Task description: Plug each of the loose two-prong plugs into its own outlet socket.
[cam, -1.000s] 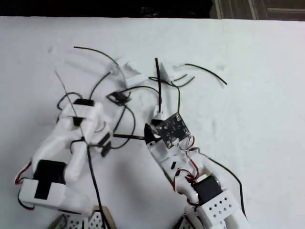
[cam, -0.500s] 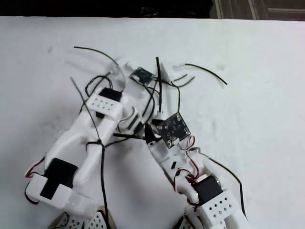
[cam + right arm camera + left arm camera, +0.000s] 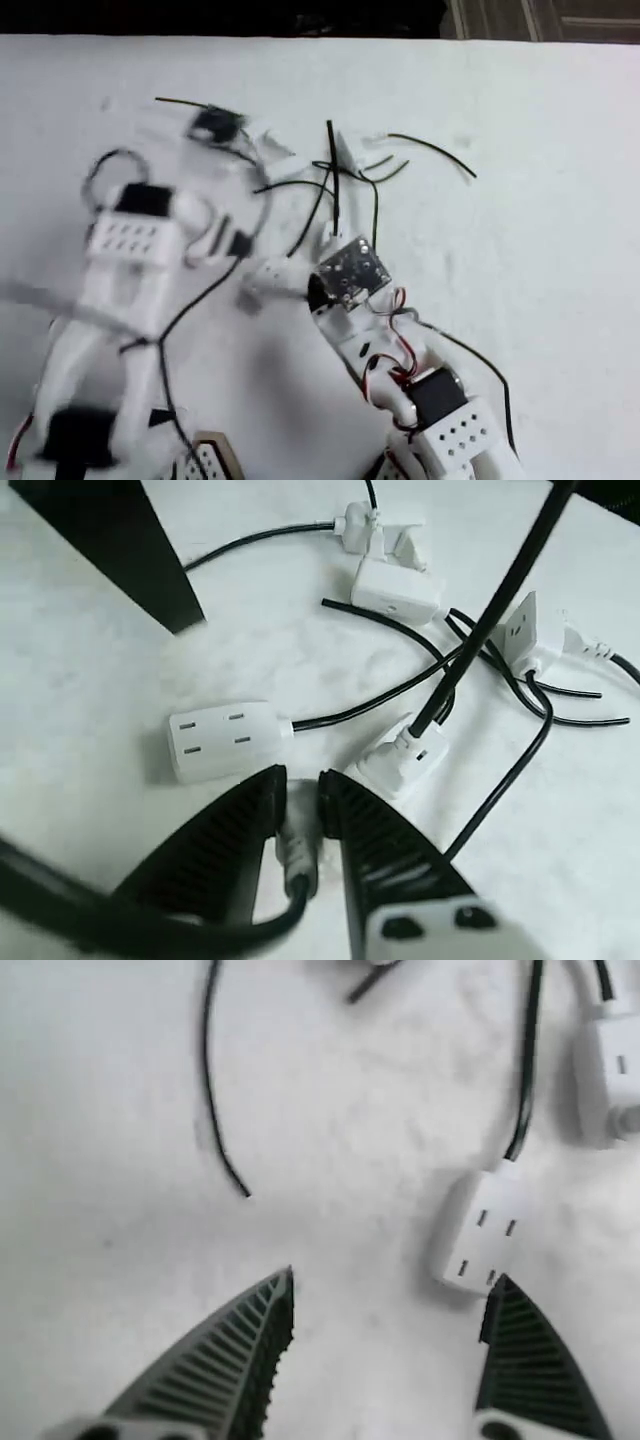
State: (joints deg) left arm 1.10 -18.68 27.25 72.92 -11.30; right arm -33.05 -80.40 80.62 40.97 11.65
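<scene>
Plug, small and pale, is held clamped between the closed fingers of the right gripper, low over the white table; its prongs cannot be made out. Just ahead of the fingertips a white socket block with 2 pairs of slots is laid flat, apart from the plug, and a black cable is led away from its end. Beside it a white connector is seen at the end of a thick black cable. Farther off, a flat socket and a tilted socket are found among tangled cables.

In the high view the right arm is stretched from the near edge toward the middle of the table, and the socket block is placed just beside its tip.

The left gripper is spread wide open and empty above the table. The same socket block, with 2 pairs of slots, is seen just beside 1 finger; whether they touch cannot be told. A loose cable end is laid well apart from the other finger.
</scene>
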